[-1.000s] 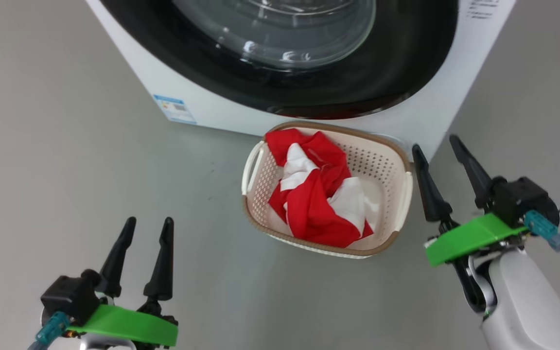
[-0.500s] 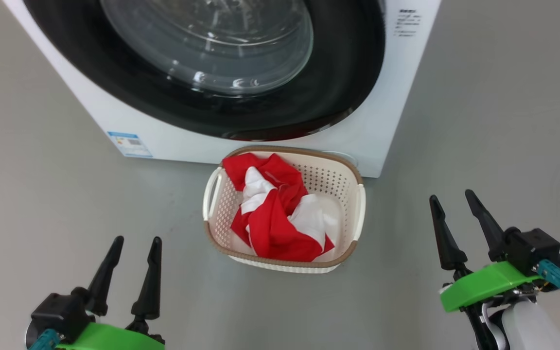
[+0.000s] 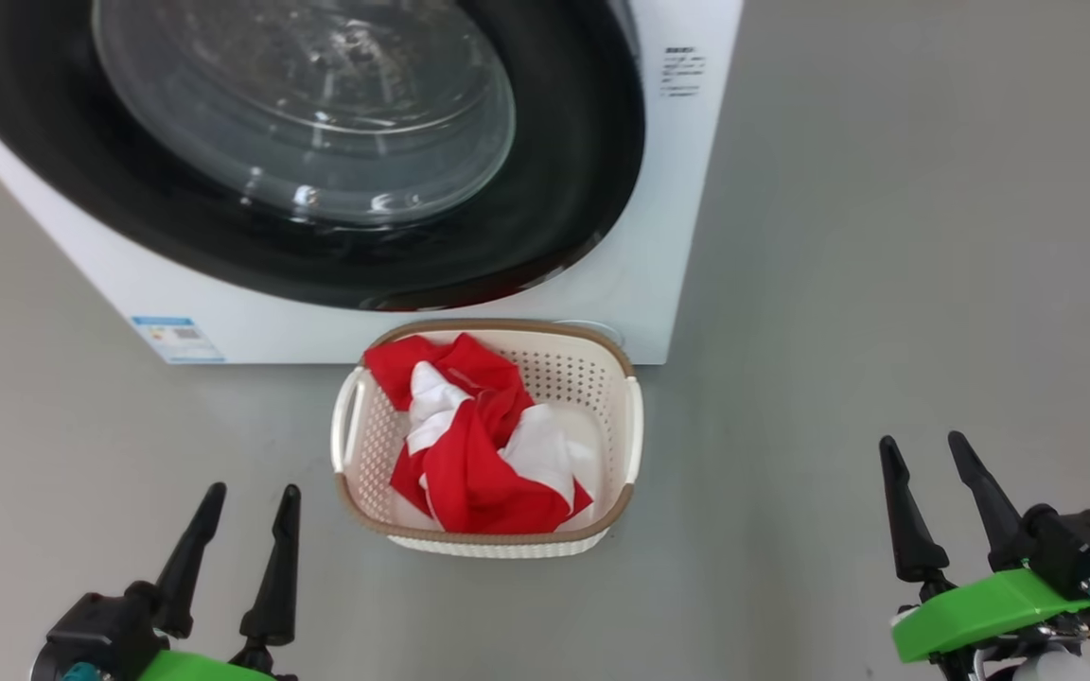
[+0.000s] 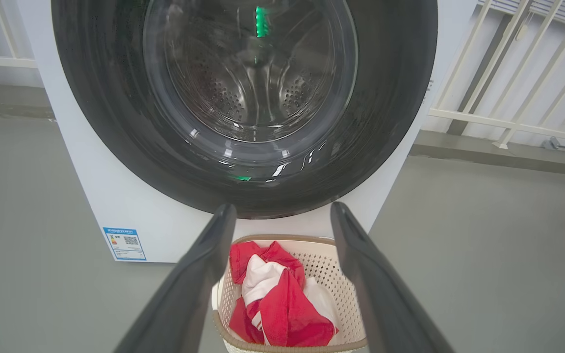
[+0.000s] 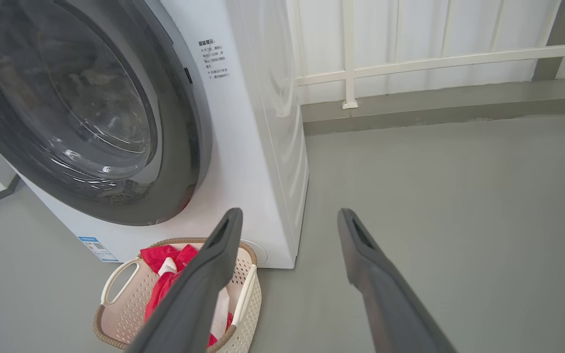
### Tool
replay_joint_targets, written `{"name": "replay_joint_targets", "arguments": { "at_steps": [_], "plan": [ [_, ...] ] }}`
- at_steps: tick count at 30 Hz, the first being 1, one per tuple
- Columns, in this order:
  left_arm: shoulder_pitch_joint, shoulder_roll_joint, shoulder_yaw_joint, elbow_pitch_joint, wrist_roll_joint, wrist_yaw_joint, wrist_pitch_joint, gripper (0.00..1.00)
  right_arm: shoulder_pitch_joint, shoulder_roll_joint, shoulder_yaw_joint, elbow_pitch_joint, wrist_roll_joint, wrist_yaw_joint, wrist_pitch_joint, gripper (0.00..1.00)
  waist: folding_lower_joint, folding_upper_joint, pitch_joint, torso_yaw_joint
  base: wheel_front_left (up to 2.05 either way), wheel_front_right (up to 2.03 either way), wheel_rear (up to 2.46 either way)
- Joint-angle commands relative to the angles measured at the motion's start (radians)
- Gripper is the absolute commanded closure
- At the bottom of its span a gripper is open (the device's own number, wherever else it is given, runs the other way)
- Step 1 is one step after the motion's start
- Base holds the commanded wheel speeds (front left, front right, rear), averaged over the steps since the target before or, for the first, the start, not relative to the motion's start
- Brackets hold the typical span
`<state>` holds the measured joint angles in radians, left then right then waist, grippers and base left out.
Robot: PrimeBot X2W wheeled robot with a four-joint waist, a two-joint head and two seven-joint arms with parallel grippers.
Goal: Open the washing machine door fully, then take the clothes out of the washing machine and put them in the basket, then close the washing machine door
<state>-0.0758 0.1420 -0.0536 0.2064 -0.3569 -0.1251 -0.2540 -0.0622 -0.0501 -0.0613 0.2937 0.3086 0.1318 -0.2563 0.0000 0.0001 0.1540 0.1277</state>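
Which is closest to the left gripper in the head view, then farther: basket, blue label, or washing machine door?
From the left gripper:
1. basket, close on its right.
2. blue label, ahead, low on the washer front.
3. washing machine door, higher up and beyond.

Head view: floor (image 3: pixel 886 284) open at 3, 6, 9 o'clock of basket (image 3: pixel 498 541); washing machine (image 3: pixel 668 189) blocks 12 o'clock; clothes (image 3: pixel 469 473) crowd basket interior.
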Motion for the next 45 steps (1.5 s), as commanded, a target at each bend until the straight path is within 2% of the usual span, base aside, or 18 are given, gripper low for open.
{"name": "replay_joint_targets", "arguments": {
  "at_steps": [1, 15, 34, 35, 40, 45],
  "plan": [
    [-0.002, 0.027, 0.04, -0.027, 0.013, -0.006, -0.008, 0.0, 0.008, 0.0, 0.009, -0.031, 0.009, -0.001, -0.006, 0.0, 0.0, -0.0001, -0.012, -0.022, 0.0, 0.0, 0.0],
    [0.02, 0.033, 0.035, -0.039, 0.023, -0.006, -0.008, 0.0, 0.069, 0.0, -0.03, -0.051, 0.019, -0.001, -0.006, 0.0, 0.0, -0.0001, -0.027, -0.057, 0.0, 0.0, 0.0],
    [0.025, 0.028, 0.035, -0.054, -0.013, -0.006, -0.008, 0.0, 0.07, 0.0, -0.031, -0.054, 0.02, -0.001, -0.006, 0.0, 0.0, -0.0001, -0.029, -0.058, 0.0, 0.0, 0.0],
    [0.035, 0.005, -0.001, -0.023, -0.01, 0.0, 0.0, 1.0, 0.078, 0.012, -0.052, -0.024, 0.016, 0.0, 0.001, 1.0, 0.0, -0.0001, -0.029, -0.058, 0.0, 0.0, 0.0],
    [0.038, -0.026, -0.017, 0.039, -0.011, 0.002, 0.008, 1.0, 0.08, 0.033, -0.05, 0.042, 0.017, 0.0, 0.002, 1.0, 0.0, -0.0001, -0.029, -0.058, 0.0, 0.0, 0.0],
    [0.038, -0.028, -0.014, 0.038, -0.061, 0.001, 0.019, 1.0, 0.079, 0.032, -0.05, 0.037, 0.066, 0.0, 0.015, 1.0, 0.0013, -0.0001, -0.034, -0.06, 0.0, 0.0, 0.0]
  ]
}}
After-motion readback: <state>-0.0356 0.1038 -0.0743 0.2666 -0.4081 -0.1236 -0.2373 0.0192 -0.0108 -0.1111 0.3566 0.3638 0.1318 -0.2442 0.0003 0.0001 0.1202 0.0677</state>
